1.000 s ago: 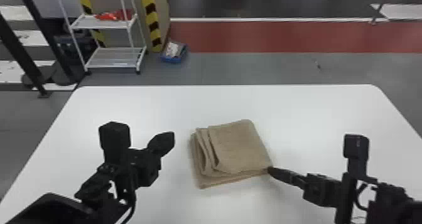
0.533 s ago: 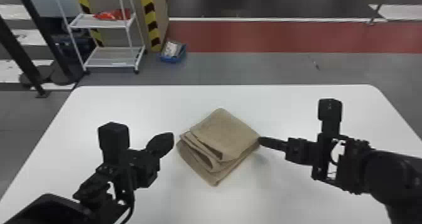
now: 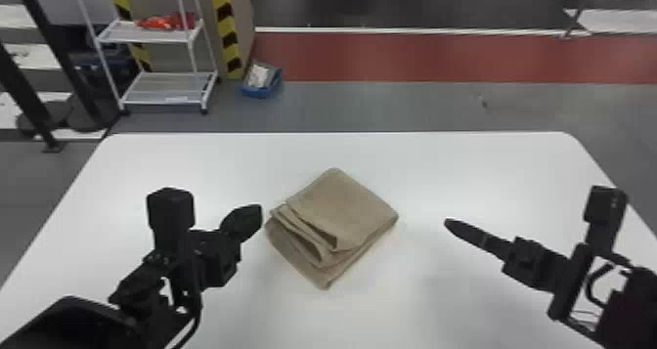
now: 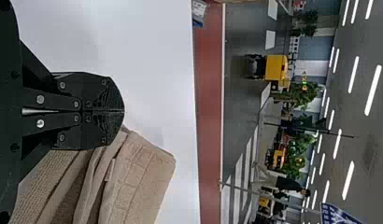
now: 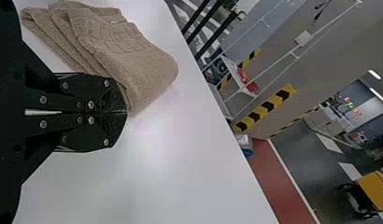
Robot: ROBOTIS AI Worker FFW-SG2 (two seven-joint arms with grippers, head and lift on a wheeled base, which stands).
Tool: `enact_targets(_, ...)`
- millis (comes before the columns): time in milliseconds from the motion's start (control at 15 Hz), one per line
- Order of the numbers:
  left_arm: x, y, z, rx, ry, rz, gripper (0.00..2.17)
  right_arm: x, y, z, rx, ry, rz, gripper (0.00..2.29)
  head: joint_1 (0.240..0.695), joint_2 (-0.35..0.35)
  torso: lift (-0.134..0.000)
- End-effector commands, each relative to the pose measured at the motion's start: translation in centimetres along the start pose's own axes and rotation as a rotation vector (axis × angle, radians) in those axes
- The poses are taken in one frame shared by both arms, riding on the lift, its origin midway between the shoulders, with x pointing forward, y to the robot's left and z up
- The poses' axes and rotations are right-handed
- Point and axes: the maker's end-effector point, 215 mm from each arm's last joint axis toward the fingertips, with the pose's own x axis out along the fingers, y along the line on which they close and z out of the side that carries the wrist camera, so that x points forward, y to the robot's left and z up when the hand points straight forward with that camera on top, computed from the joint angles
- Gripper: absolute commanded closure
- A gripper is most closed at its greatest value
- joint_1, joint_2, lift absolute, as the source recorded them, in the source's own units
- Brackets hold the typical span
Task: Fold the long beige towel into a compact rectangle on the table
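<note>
Towel folded, skewed, mid-table. Long axis roughly 1-to-7 o'clock, barely longer than wide. From left gripper: towel at 3 o'clock, just beside tips. From right gripper: towel at 9 o'clock, farther off. Left nearer. Both clenched, nothing gripped; regrasp would need opening. Left fingers mask part of towel in left wrist view, view edge cuts more. Under-layers hidden. Fingertip height: can't tell.
</note>
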Motion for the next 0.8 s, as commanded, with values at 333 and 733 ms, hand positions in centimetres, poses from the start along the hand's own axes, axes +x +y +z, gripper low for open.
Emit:
enact_targets(333,3.7,-1.2,-0.3,0.024,0.002,-0.029,1.86,-11.0,-4.7,1.5,0.065,-0.236,-0.025,1.89,0.695,-0.162,-0.124)
enact_targets(733,3.9,-0.3,-1.5,0.047,0.049,-0.019,1.86,-10.9,-3.3,1.4,0.052,-0.238,0.002,1.89,0.695,-0.192,-0.124)
